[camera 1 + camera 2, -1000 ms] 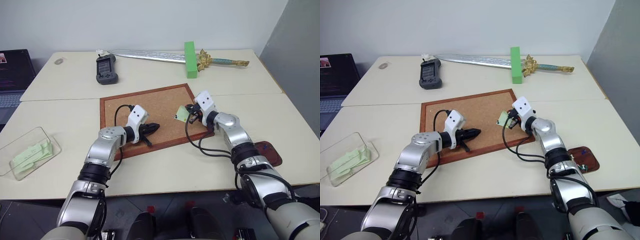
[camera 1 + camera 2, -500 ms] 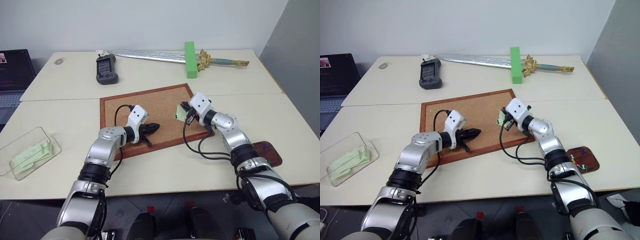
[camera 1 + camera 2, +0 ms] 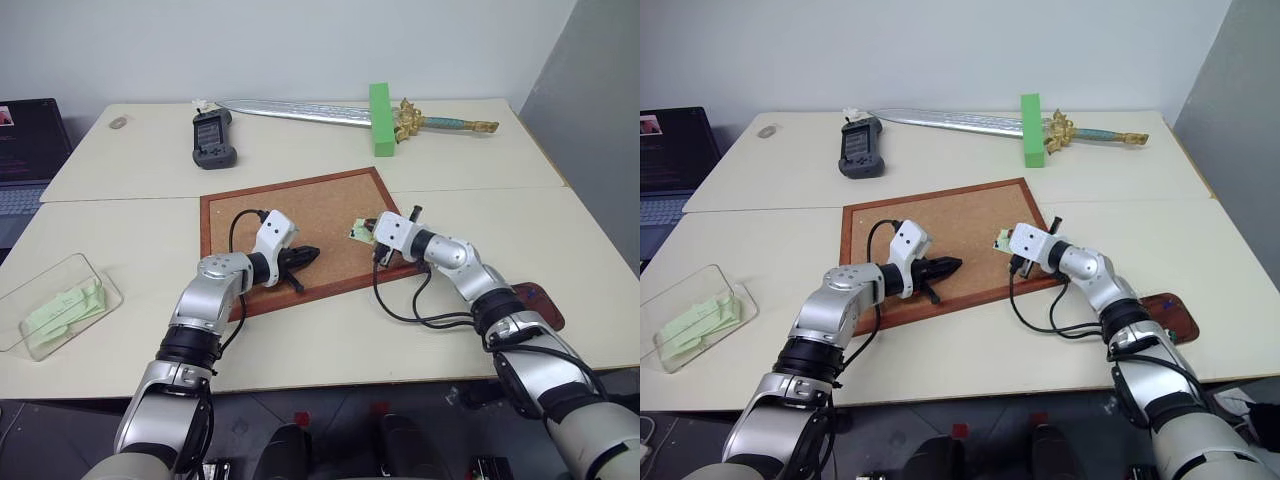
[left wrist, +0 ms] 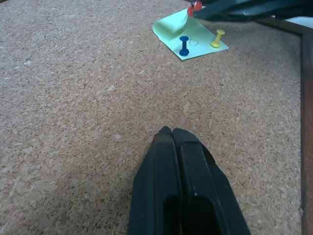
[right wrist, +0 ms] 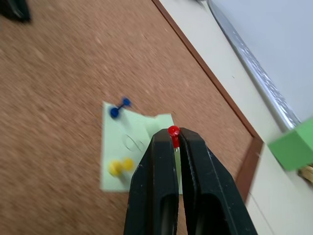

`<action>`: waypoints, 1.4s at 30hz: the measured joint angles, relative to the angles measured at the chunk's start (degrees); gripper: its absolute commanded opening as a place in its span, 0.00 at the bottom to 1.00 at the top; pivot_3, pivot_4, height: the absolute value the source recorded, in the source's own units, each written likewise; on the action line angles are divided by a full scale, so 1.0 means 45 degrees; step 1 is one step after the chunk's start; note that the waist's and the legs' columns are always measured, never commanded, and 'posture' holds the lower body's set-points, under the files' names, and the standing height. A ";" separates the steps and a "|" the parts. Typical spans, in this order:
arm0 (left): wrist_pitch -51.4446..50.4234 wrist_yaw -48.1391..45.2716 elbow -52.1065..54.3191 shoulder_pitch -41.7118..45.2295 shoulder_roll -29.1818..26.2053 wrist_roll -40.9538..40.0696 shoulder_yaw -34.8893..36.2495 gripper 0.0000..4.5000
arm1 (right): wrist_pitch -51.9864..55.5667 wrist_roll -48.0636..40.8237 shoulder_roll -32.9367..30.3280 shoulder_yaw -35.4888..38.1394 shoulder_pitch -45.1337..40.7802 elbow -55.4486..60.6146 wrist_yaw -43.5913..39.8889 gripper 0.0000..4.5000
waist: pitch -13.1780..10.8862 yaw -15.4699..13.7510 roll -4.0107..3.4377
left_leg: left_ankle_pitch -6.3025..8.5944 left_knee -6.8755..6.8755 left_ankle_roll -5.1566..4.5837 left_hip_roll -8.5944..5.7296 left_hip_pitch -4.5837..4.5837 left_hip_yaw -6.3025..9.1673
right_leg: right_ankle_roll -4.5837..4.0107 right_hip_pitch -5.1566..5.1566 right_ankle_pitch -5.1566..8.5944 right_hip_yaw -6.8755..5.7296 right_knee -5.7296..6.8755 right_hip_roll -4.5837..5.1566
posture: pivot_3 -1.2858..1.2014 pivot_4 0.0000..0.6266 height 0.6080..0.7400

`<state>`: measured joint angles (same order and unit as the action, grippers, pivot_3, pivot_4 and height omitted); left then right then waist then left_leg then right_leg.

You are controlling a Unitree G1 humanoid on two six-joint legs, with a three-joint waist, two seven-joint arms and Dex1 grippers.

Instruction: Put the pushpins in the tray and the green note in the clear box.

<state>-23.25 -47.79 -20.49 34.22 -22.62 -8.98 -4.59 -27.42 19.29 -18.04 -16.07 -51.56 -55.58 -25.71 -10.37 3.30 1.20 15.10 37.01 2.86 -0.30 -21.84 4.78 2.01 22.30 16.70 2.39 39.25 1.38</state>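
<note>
The green note [image 5: 139,152] lies on the corkboard [image 3: 300,215], near its right edge, one corner curled up. A dark blue pushpin [image 5: 120,107] and a yellow one [image 5: 120,166] stick in it. My right gripper [image 5: 172,135] is shut on a red pushpin [image 5: 173,130] just over the note's raised corner. My left gripper [image 4: 172,132] is shut and empty, low over bare cork to the left of the note. The tray [image 3: 541,303] sits at the table's right, partly behind my right arm. The clear box [image 3: 100,283] stands at the far left.
Pale green slips [image 3: 60,305] lie inside the clear box. At the back of the table are a toy sword [image 3: 330,113], an upright bright green block [image 3: 379,119] and a black handheld device [image 3: 213,139]. A laptop [image 3: 25,150] sits far left.
My right wrist has rolled and its forearm has dropped lower toward the board, the gripper staying at the note's corner. The left arm has not moved.
</note>
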 measured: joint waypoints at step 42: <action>0.0275 -0.0132 -0.0310 0.0087 0.0302 -0.0017 -0.0219 0.00 | 1.6198 -0.7100 -0.2463 0.6475 0.7711 1.7558 0.0036 0.02 | 0.0031 -0.0360 -0.0046 | 0.0005 -0.0005 -0.0009 -0.0013 -0.0019 0.0075 | 0.0005 -0.0031 0.0003 -0.0012 -0.0052 -0.0007 | 0.52 0.24 1.00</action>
<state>-22.02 -48.38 -21.89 34.61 -21.26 -9.06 -5.57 45.47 -12.66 -29.12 13.07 -16.86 23.44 -25.55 -10.23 1.67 0.99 15.12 36.99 2.82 -0.36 -21.93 5.11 2.04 22.17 16.72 2.33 39.02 1.35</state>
